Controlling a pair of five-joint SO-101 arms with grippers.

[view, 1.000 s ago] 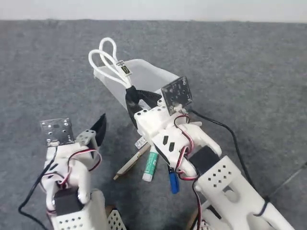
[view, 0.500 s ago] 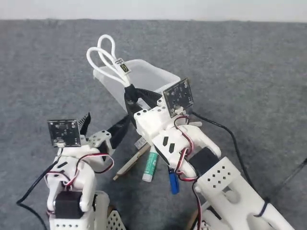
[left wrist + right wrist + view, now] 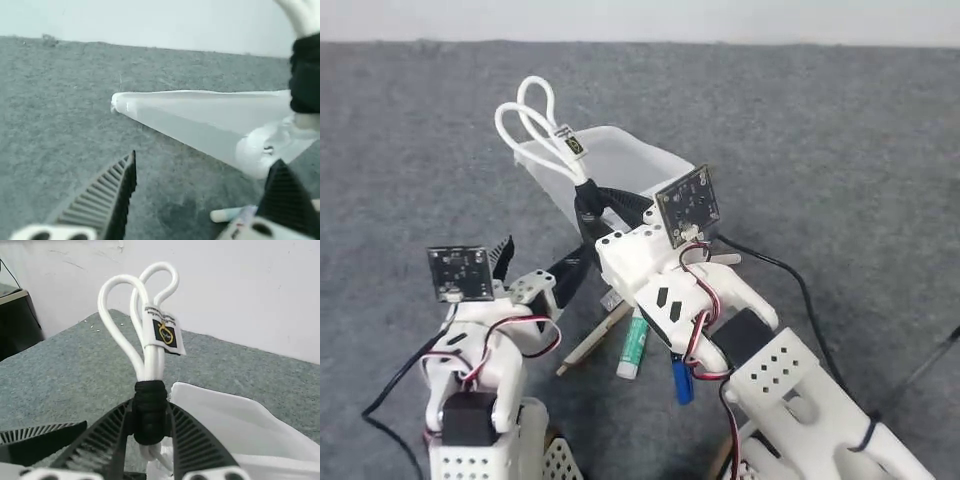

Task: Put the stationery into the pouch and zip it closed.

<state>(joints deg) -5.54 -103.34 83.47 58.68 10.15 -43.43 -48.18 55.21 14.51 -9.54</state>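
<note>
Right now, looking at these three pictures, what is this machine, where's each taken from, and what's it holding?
These are two small robot arms side by side on grey carpet. One picture looks down from a fixed camera; the other two come from cameras on the arms' wrists. The right gripper is shut on the cord loop of a translucent pouch. The left gripper is open, holding nothing, near the pouch. On the carpet lie a green-and-white glue stick, a blue pen and a wooden stick.
</note>
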